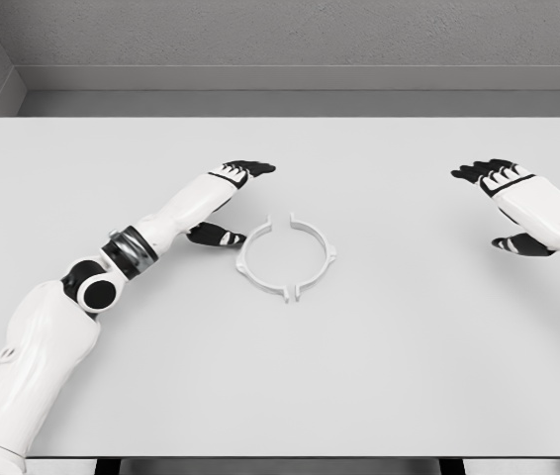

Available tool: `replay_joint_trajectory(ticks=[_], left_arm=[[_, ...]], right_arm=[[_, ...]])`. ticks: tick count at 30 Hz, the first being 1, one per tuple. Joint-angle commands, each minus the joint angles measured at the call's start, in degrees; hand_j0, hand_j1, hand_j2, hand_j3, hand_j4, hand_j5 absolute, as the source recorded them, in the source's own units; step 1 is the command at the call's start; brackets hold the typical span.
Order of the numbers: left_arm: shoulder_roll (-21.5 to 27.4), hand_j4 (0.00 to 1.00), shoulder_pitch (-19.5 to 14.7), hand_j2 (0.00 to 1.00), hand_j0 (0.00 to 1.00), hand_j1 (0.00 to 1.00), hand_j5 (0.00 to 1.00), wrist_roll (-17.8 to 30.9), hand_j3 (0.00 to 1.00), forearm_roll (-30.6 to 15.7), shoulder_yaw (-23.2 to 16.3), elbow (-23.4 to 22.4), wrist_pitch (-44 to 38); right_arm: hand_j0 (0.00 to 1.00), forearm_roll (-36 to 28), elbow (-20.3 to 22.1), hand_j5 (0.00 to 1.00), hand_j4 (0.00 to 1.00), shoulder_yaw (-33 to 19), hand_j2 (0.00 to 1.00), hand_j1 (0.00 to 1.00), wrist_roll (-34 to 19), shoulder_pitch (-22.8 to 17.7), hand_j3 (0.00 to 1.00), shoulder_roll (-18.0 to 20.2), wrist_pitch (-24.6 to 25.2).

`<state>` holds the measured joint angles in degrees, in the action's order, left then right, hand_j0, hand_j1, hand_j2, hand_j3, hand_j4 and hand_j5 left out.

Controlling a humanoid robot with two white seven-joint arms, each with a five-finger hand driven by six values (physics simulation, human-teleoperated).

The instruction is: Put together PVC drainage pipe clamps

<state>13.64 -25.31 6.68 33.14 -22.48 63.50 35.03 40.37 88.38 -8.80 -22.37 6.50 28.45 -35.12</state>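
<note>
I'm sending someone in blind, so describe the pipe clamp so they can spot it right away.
Look at the white table, near its middle. The pipe clamp lies flat there, just right of the left hand. It is a thin white ring in two halves with small gaps, the only loose thing on the table.

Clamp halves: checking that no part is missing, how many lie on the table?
2. The left half and the right half lie facing each other as a ring at mid-table, gaps between their ends. Nothing seems hidden.

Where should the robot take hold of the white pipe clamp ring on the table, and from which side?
Grip the left half of the pipe clamp ring, on its thin curved band, coming from above and from the left. It lies flat on the table, and the left hand, open, is just beside that edge; the right hand is far off.
</note>
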Motion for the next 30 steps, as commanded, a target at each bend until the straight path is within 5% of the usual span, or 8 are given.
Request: replay_joint_trajectory(ticks=[1, 9, 16, 30], left_arm=[[-0.02, 1.0, 0.0, 1.0, 1.0, 1.0, 1.0, -0.09, 1.0, -0.44, 0.07, 0.04, -0.03], [2.7, 1.0, -0.7, 1.0, 1.0, 1.0, 1.0, -0.09, 1.0, -1.41, 2.61, 0.13, -0.03], [10.96, 1.0, 4.74, 1.0, 1.0, 1.0, 1.0, -0.09, 1.0, -2.91, 2.44, 10.06, -0.03], [8.42, 1.0, 6.15, 1.0, 1.0, 1.0, 1.0, -0.09, 1.0, -2.03, -1.95, 11.65, -0.03]], right_arm=[[1.0, -0.47, 0.21, 1.0, 1.0, 0.01, 1.0, 1.0, 0.04, 0.0, 1.0, 0.2, 0.12], [1.0, -0.47, 0.57, 1.0, 1.0, 0.45, 1.0, 1.0, -0.04, 0.09, 1.0, 0.2, 0.12], [1.0, -0.47, 0.74, 1.0, 1.0, 0.45, 1.0, 1.0, -0.04, 0.09, 1.0, 0.11, 0.12], [1.0, -0.38, 0.48, 1.0, 1.0, 0.45, 1.0, 1.0, -0.04, 0.0, 1.0, 0.2, 0.12]])
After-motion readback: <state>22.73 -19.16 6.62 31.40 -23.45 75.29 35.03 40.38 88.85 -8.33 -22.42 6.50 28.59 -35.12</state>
